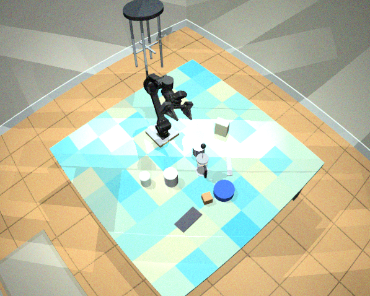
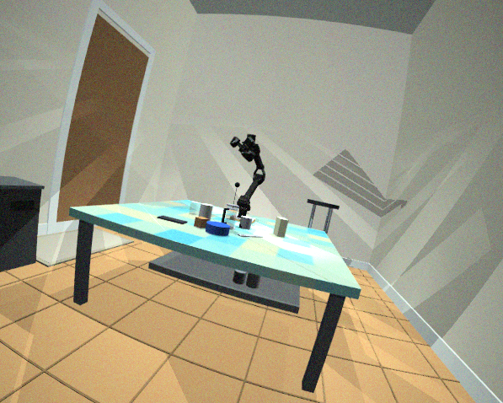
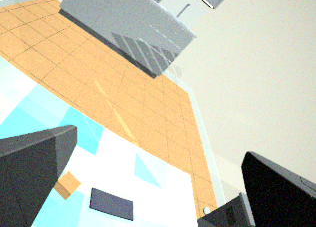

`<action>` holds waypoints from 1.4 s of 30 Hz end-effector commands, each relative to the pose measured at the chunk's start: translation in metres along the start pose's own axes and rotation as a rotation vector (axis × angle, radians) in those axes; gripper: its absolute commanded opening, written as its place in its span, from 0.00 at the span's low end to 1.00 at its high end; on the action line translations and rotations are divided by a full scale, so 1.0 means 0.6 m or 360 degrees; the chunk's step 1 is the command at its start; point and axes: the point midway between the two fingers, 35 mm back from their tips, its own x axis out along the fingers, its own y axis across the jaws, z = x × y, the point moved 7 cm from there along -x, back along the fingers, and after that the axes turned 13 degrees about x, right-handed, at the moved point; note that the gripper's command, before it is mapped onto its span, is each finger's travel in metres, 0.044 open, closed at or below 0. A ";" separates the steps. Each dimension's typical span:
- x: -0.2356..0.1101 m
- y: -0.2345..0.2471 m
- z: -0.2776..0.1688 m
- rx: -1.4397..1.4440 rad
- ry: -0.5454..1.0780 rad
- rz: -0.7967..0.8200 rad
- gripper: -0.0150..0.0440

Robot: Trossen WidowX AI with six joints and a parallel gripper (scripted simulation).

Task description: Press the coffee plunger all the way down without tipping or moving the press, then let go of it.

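Jaws spread wide, nothing between them; gripper (image 1: 181,111) up in the air. Coffee press (image 1: 202,165) stands on the checkered surface (image 1: 261,178) below and well apart, plunger knob (image 1: 203,145) raised.

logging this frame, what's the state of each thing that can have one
black parallel-jaw gripper: fingers wide open, holding nothing, raised above the table
glass coffee press: upright, untouched
black-knobbed plunger: fully raised, not pressed
black round-seat stool: upright, on the floor beside the table
small white cylinder: standing upright
beige box: upright
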 end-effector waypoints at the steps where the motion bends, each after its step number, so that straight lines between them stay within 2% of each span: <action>1: 0.056 0.066 -0.061 0.0429 0.0278 0.0253 1.00; 6: 0.078 0.127 -0.108 0.0736 0.0534 0.0401 1.00; 10: 0.082 0.134 -0.123 0.0749 0.0547 0.0406 1.00; 17: 0.100 0.158 -0.200 0.0753 0.0547 0.0395 1.00; 42: 0.146 0.175 -0.213 0.0752 0.0543 0.0399 1.00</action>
